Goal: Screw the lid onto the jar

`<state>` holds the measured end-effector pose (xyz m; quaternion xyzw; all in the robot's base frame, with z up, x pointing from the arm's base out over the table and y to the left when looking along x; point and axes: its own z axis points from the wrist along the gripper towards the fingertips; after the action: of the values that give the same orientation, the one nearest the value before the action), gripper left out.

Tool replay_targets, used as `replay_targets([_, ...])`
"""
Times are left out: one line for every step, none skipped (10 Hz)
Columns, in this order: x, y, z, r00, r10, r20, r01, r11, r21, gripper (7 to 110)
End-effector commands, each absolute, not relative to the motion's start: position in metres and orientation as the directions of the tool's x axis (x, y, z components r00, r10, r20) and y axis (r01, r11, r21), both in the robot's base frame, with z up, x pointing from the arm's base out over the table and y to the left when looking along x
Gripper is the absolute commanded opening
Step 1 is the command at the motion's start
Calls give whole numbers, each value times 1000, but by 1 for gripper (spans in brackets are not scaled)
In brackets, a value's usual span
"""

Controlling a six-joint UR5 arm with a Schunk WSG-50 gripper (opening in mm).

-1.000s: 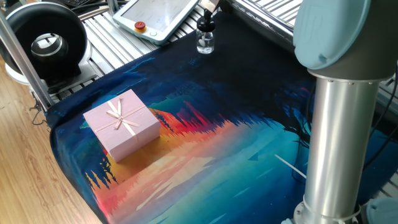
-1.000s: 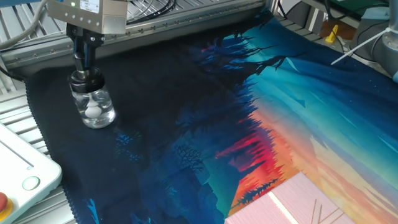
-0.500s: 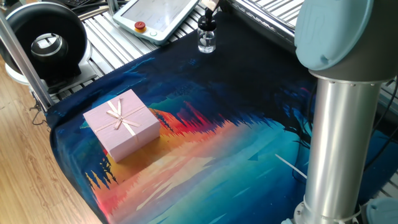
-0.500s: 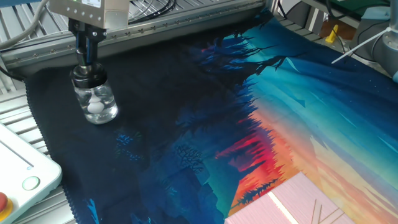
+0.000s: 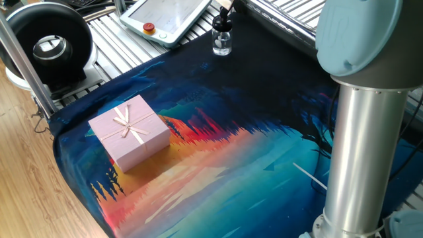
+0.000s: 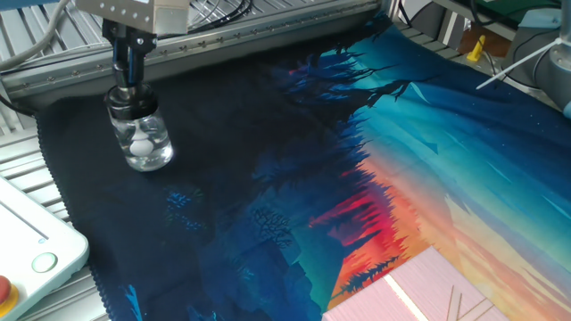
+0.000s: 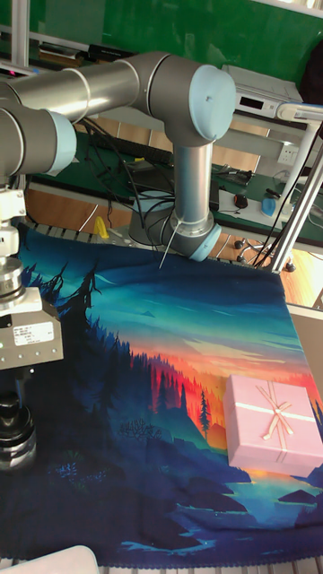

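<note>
Above dark cloth (image 6: 268, 160), gripper (image 6: 130, 71) pinches lid (image 6: 128, 94) atop jar (image 6: 143, 143).

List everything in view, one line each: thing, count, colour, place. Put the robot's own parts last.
jar: one, clear glass with white bits inside, held above the dark corner of the mat under the gripper.
lid: one, black, on the jar's neck, its narrow top between the fingers.
gift box: one, pink with a pale ribbon bow, on the mat far from the jar.
mat: one, blue, orange and black forest print, covering the table.
teach pendant: one, white with a red button, beside the mat near the jar.
round black device: one, black with a silver centre, off the mat.
robot arm: one, silver with pale blue joint caps.
gripper: one, black fingers closed on the lid.
</note>
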<state>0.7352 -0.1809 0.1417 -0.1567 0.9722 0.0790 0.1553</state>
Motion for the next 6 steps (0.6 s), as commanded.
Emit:
replay_targets([730,-184,149,-903,-281,-325,-329,938,104,7])
replay_targets([725,-186,151,-904,-288,-315,-334,937,103,7])
replay_targets([723,-188,153,-905,-291,-311,-336,936,101,7])
replay_targets([721,-189,156,-904,-295,-310,-339,936,99,7])
replay_targets([720,-190,159,-905,-298,-305,-341,935,97,7])
replay_targets([719,-192,164,-905,-303,-300,-344,934,95,7])
